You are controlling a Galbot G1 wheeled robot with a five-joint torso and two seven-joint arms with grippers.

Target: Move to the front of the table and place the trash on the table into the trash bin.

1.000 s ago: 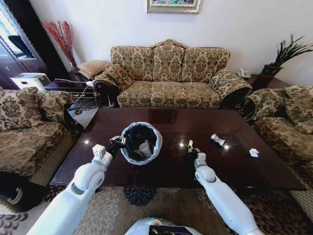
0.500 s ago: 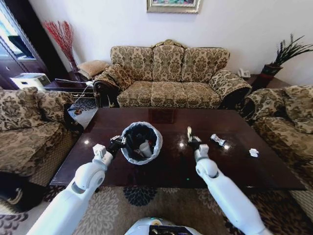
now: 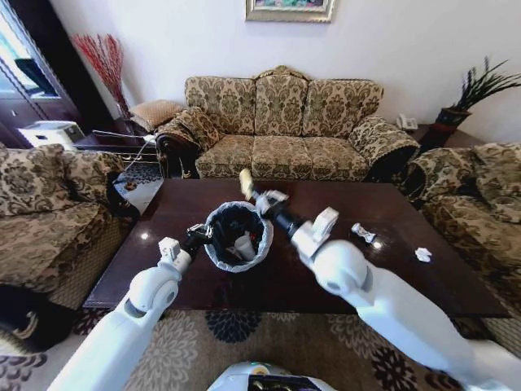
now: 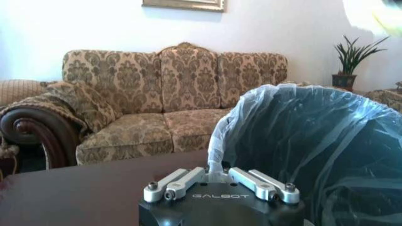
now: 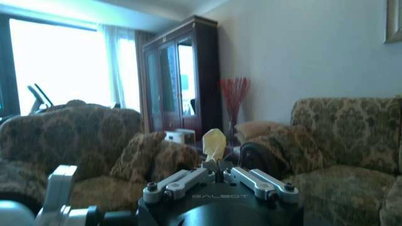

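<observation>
The trash bin (image 3: 213, 251), black bag with a pale plastic rim, stands on the dark table (image 3: 391, 213). My left gripper (image 3: 198, 236) is shut on the bin's near-left rim; the left wrist view shows its fingers (image 4: 182, 179) pinching the pale liner of the bin (image 4: 314, 150). Raised above the bin's far edge, my right gripper (image 3: 253, 194) is shut on a small yellowish piece (image 3: 245, 179) of trash, which also stands up between its fingers in the right wrist view (image 5: 213, 140). A silvery wrapper (image 3: 363, 234) and a crumpled white paper (image 3: 422, 254) lie on the table's right side. A whitish item (image 3: 242, 247) sits inside the bin.
A patterned sofa (image 3: 281, 130) stands behind the table, with armchairs at the left (image 3: 49, 212) and right (image 3: 480, 195). A side table with a red twig vase (image 3: 102, 57) is at the back left, and a potted plant (image 3: 476, 90) at the back right.
My right arm has lifted off the table and swung left and up with the yellowish piece, from right of the bin to above its far rim. The left gripper and bin have stayed put.
</observation>
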